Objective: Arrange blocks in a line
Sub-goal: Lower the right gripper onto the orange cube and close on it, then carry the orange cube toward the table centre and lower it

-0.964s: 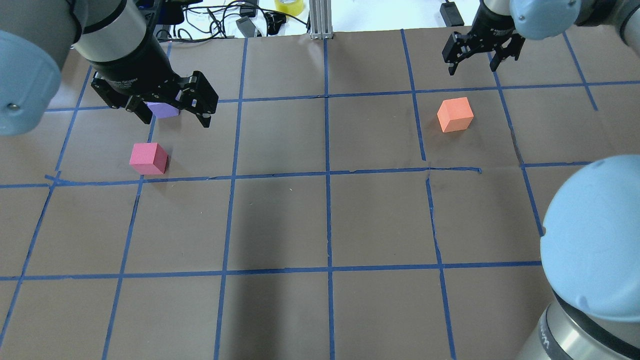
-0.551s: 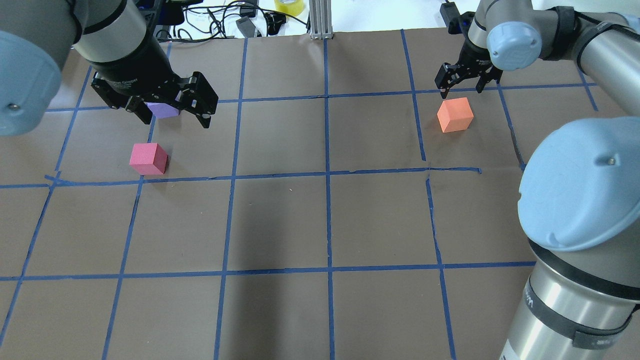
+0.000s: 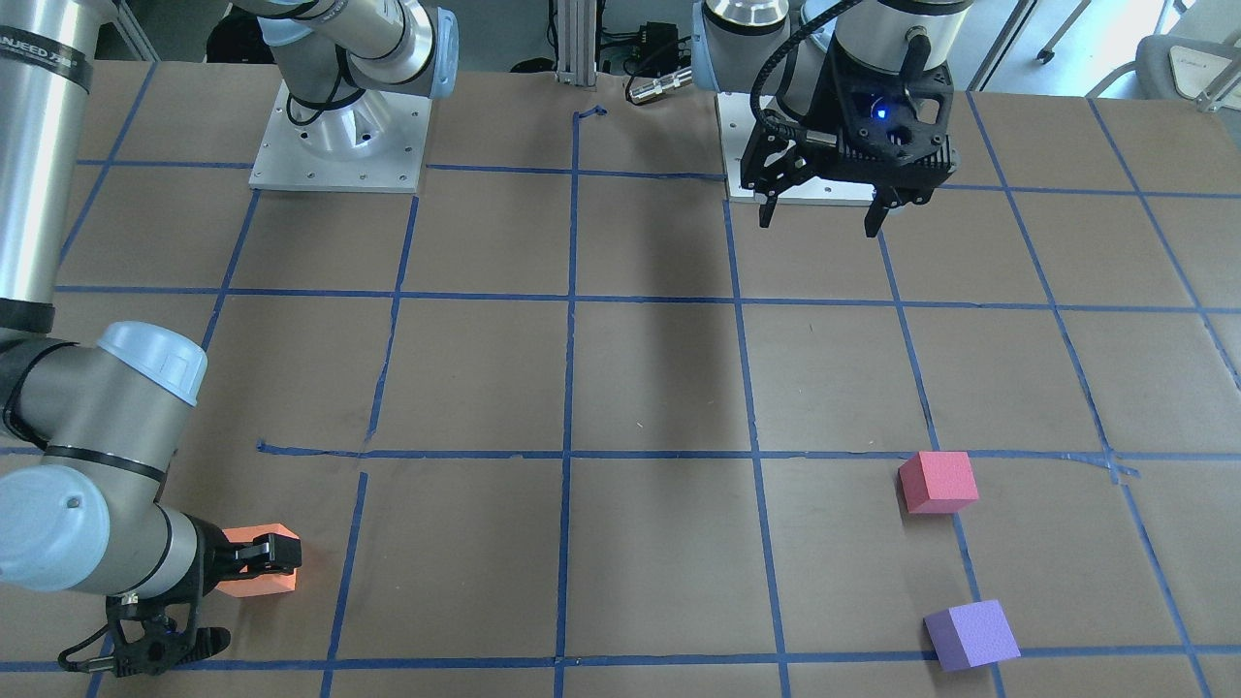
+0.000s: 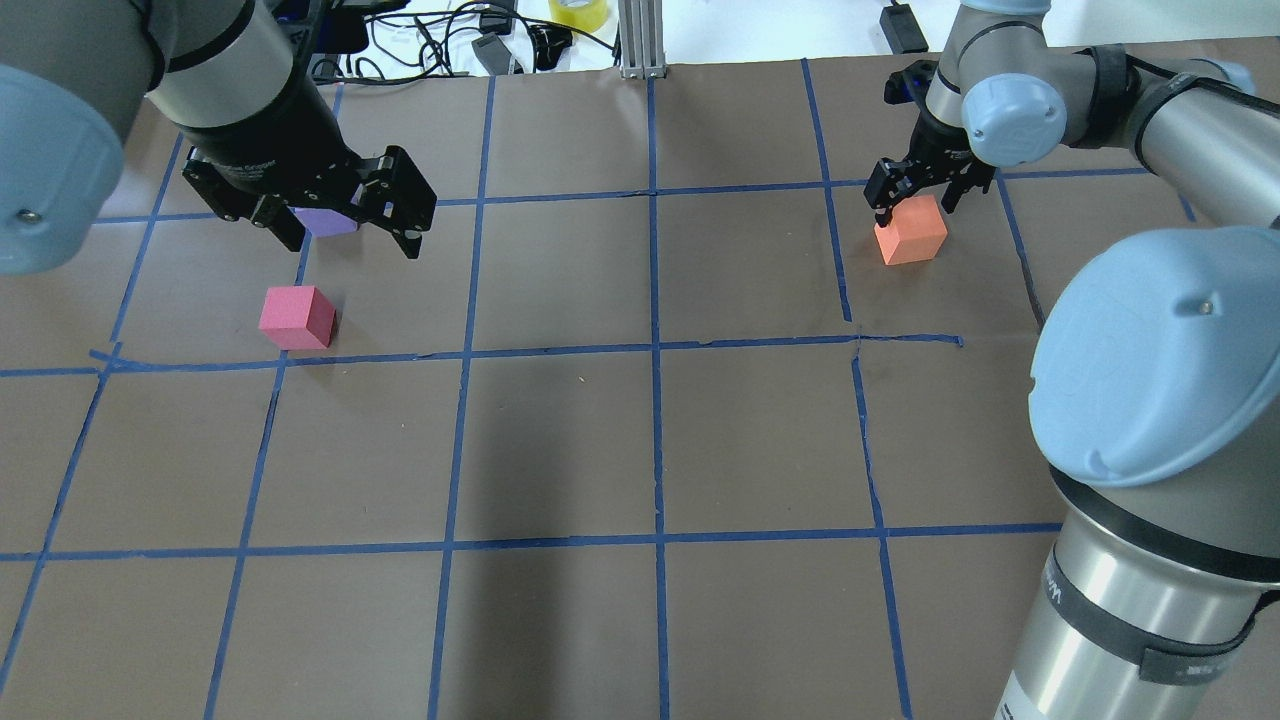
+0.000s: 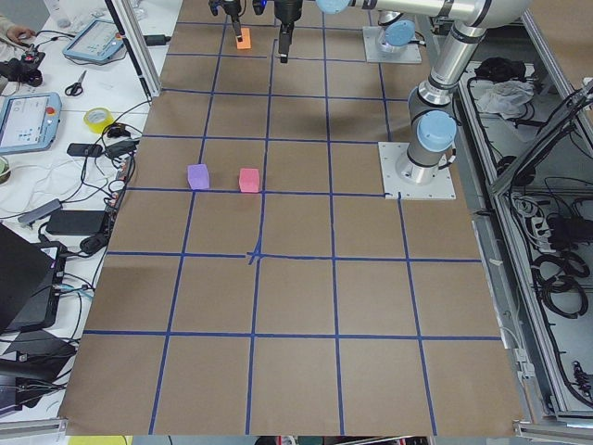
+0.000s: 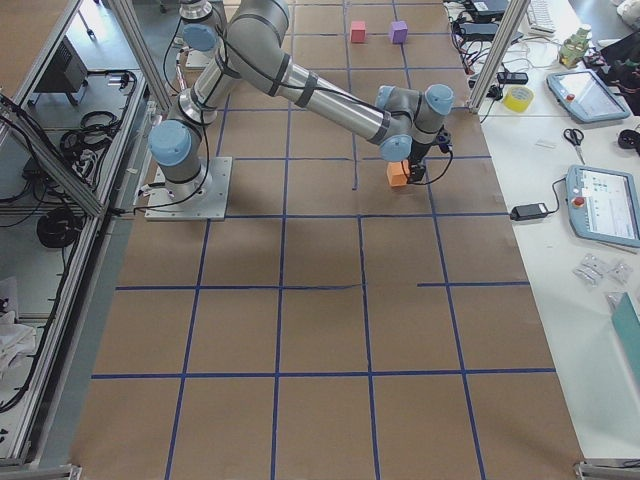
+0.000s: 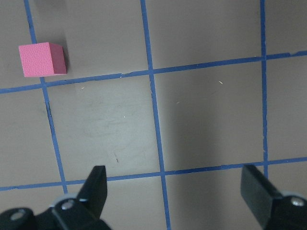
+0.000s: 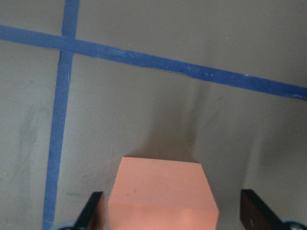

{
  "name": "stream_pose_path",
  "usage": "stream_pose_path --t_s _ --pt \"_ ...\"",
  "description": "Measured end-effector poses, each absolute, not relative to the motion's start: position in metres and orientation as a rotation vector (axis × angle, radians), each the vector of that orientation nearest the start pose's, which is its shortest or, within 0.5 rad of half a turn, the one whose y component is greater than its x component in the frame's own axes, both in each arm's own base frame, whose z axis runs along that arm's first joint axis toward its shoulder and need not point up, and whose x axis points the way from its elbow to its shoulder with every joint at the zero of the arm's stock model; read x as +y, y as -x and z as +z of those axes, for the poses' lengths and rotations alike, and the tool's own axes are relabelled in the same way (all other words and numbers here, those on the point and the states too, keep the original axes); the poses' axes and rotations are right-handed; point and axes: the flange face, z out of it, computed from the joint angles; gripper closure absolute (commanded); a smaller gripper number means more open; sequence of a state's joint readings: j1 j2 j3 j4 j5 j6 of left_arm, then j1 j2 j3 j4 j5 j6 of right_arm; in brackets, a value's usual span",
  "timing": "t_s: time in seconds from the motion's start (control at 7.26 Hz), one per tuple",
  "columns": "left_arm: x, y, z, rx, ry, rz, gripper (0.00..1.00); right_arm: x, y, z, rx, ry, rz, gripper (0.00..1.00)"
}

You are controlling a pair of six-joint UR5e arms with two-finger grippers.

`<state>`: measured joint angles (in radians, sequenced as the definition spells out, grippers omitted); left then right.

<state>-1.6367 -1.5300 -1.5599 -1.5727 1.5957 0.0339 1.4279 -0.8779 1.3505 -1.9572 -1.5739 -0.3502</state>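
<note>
The orange block sits at the far right of the brown table. My right gripper is lowered over it and open, a finger on each side with gaps, as the right wrist view shows around the orange block. The pinkish red block sits at the left, and the purple block lies just beyond it, partly hidden under my left gripper. That gripper is open and empty, held high above the table. The left wrist view shows the pinkish red block off to the upper left.
Blue tape lines mark a grid on the brown paper. Cables and a roll of yellow tape lie beyond the far edge. A metal post stands at the far middle. The arm bases are bolted at the robot's side.
My right gripper has come down and toward the orange block and now straddles it. The left arm and all three blocks have not moved.
</note>
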Motion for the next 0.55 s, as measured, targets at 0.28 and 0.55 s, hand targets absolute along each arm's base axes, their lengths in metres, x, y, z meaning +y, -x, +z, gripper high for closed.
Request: stream_pose_path --t_s 0.28,0.55 --pt "-0.469 0.1621 0.5126 3.113 -0.154 -0.077 0.0 -0.7213 -0.03 0.2 3.107 0.323 0.154 0.67" --pt "-0.4689 0.1621 0.5124 3.113 -0.154 -0.077 0.0 -0.7199 -0.0309 0.2004 3.107 0.324 0.169 0.89"
